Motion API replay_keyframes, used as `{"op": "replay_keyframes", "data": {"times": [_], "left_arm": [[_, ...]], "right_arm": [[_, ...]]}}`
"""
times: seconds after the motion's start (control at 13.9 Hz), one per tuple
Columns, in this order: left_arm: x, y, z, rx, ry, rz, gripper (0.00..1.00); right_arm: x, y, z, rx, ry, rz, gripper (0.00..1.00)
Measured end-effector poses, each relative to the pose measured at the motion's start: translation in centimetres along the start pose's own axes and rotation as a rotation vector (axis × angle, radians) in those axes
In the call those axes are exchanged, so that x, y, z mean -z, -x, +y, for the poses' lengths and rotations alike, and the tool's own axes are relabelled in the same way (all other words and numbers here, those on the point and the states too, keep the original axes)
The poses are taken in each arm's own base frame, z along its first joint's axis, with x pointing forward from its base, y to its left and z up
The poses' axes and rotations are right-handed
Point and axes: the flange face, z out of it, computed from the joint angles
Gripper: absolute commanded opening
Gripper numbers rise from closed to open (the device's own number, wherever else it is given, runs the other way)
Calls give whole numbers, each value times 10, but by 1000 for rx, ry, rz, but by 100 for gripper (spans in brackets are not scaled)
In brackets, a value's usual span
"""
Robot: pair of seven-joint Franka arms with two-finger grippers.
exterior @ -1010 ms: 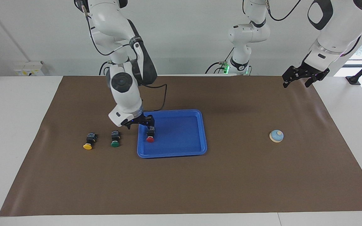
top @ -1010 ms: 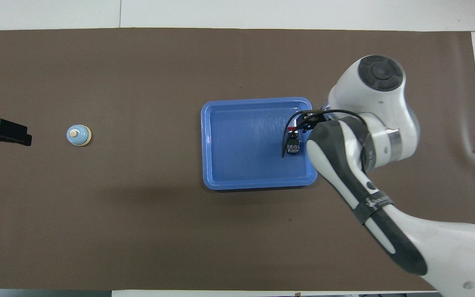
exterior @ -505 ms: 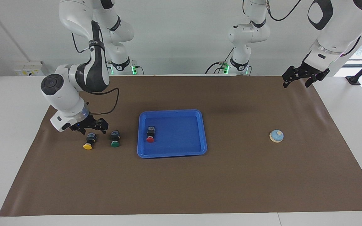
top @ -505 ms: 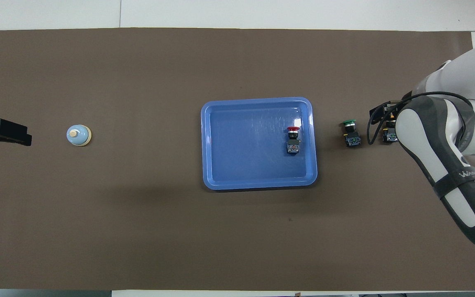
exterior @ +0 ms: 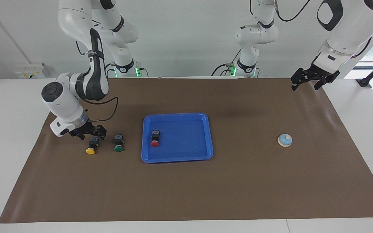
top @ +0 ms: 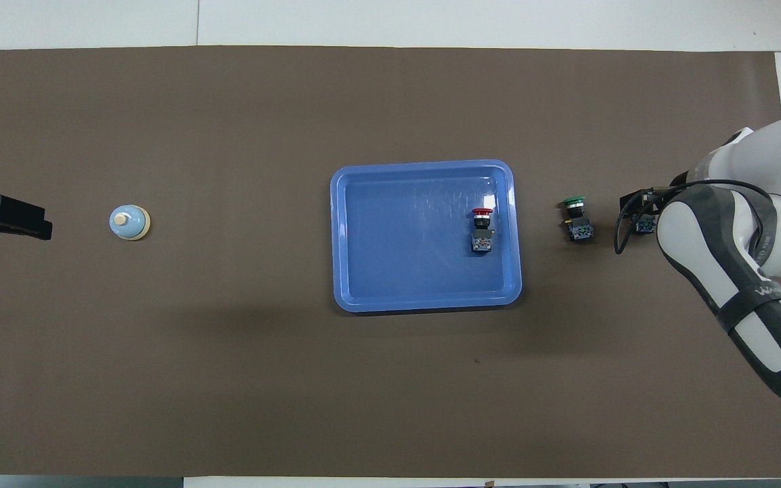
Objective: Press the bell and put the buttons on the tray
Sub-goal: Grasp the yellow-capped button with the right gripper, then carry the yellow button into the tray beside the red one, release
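Risk: nudging yellow button (exterior: 91, 146) or neighbouring green button (exterior: 118, 143) during descent. Right gripper (exterior: 88, 133) hanging just over yellow button, fingers spread, holding nothing. Red button (exterior: 155, 139) lying in tray (exterior: 209, 136). Left gripper (exterior: 314, 79) waiting, holding nothing; bell (exterior: 285, 140) standing toward its end.

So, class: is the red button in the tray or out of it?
In. The red button lies on its side on the floor of the tray, near the rim toward the right arm's end.

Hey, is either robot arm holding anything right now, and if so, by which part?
Nothing is clearly held. The right gripper is just over the yellow button, open and empty. The left gripper waits over the mat's short end with nothing in it.
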Motion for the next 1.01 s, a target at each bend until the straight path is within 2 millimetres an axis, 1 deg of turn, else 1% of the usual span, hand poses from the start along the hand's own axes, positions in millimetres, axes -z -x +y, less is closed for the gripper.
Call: {"op": "replay_keyframes", "data": {"times": [0.22, 0.29, 0.36, 0.43, 0.51, 0.58, 0.79, 0.87, 0.94, 1.01], "left_arm": [[0, 0, 0, 0, 0, 0, 100], [0, 0, 0, 0, 0, 0, 100], [0, 0, 0, 0, 0, 0, 100], [0, 0, 0, 0, 0, 0, 100], [0, 0, 0, 0, 0, 0, 100], [0, 0, 0, 0, 0, 0, 100], [0, 0, 0, 0, 0, 0, 100], [0, 0, 0, 0, 0, 0, 100], [0, 0, 0, 0, 0, 0, 100], [0, 0, 0, 0, 0, 0, 100]], "right_arm": [[-15, 4, 13, -5, 2, 9, 99], [-21, 5, 14, -7, 3, 9, 85], [-27, 6, 15, -8, 3, 1, 67], [-32, 6, 15, -8, 2, -6, 43], [-35, 7, 14, -8, 2, -11, 17], [-36, 7, 14, -8, 2, -14, 0], [-34, 5, 11, -3, 1, -9, 0], [-29, 2, 8, 3, -1, -7, 0], [-18, -3, 1, 13, -4, -15, 0], [-2, -10, -10, 13, -8, -29, 0]]}}
